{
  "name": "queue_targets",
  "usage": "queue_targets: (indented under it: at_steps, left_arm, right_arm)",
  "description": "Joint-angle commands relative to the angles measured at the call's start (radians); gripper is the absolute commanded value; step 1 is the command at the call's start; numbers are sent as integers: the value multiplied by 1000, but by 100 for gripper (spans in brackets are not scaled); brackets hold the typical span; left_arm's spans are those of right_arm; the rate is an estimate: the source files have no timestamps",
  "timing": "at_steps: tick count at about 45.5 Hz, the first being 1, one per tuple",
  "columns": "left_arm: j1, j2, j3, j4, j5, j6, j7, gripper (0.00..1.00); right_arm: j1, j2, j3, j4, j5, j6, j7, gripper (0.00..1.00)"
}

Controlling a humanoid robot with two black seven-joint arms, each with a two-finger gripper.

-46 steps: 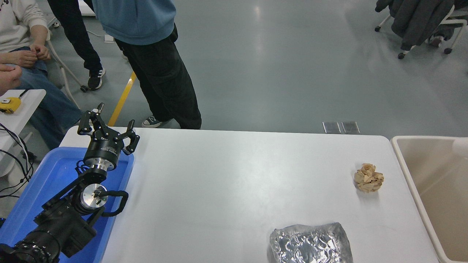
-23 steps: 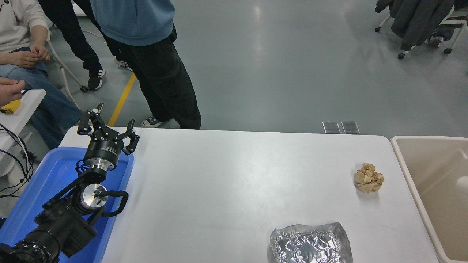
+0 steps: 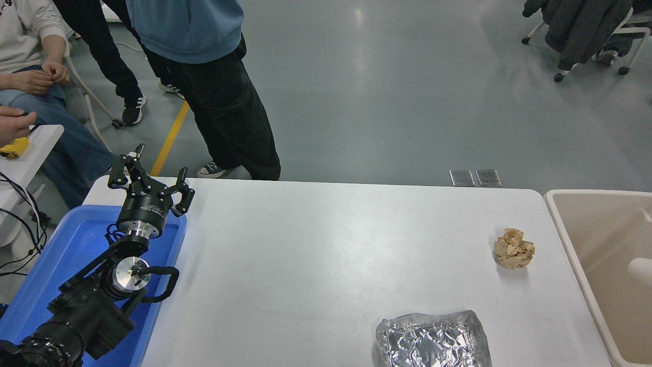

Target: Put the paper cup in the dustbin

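Note:
The white paper cup (image 3: pixel 641 270) is held by my right gripper inside the beige dustbin (image 3: pixel 565 239) at the table's right end, cut off by the picture's right edge. My left gripper (image 3: pixel 150 176) is parked at the lower left above the blue tray, its fingers spread open and empty. My right arm and gripper are out of view.
A crumpled tan paper ball (image 3: pixel 513 247) lies on the white table (image 3: pixel 316 255) near the bin. A crinkled silver foil sheet (image 3: pixel 433 339) lies at the front edge. A blue tray (image 3: pixel 56 255) sits at the left. People stand and sit at the far left side.
The paper cup has been lowered from the dustbin's top right rim down into the bin. The left arm has not moved. A person's legs at the far side shifted.

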Motion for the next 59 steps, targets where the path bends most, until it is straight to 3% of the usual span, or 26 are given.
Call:
queue_targets:
  at_steps: [1, 4, 5, 7, 10, 14, 36, 59]
  left_arm:
    - [1, 0, 0, 0, 0, 0, 0, 100]
    - [1, 0, 0, 0, 0, 0, 0, 100]
    - [-1, 0, 0, 0, 0, 0, 0, 100]
    - [-1, -1, 0, 0, 0, 0, 0, 100]
    - [1, 0, 0, 0, 0, 0, 0, 100]
    - [1, -1, 0, 0, 0, 0, 0, 100]
    - [-1, 0, 0, 0, 0, 0, 0, 100]
    - [-1, 0, 0, 0, 0, 0, 0, 100]
  right_arm:
    - [2, 8, 2, -9, 0, -1, 0, 0]
    - [2, 8, 2, -9, 0, -1, 0, 0]
    - [2, 8, 2, -9, 0, -1, 1, 6]
    - [2, 8, 1, -9, -1, -1, 1, 27]
    - [2, 6, 1, -9, -1, 2, 1, 68]
    - [7, 5, 1, -11, -1, -1, 1, 98]
    - [20, -38, 1, -18, -1, -2, 10, 99]
    - [143, 9, -22, -107, -3, 2, 9, 100]
